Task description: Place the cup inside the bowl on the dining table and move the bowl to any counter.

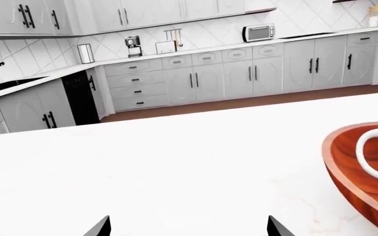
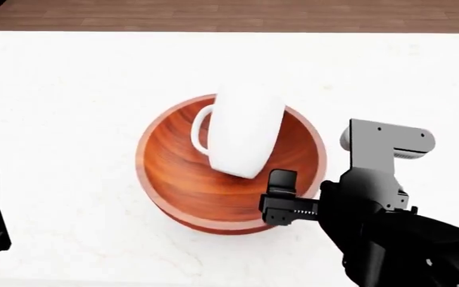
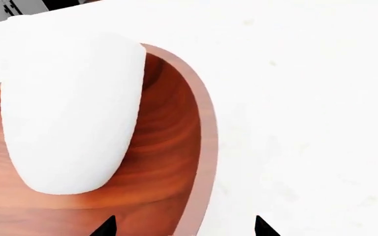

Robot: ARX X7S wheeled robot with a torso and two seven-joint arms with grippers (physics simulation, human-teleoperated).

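Two dark fingertips of my left gripper [image 1: 187,227] show spread apart in the left wrist view, holding nothing above bare white desk [image 1: 163,167], with the bowl [image 1: 356,184] off to one side and the counter [image 1: 196,53] far across the floor. In the head view the cup [image 2: 244,128] lies tilted inside the bowl, well in from the desk's far edge; my right gripper [image 2: 281,200] is at the near rim. In the right wrist view its tips stand apart straddling that rim, empty.
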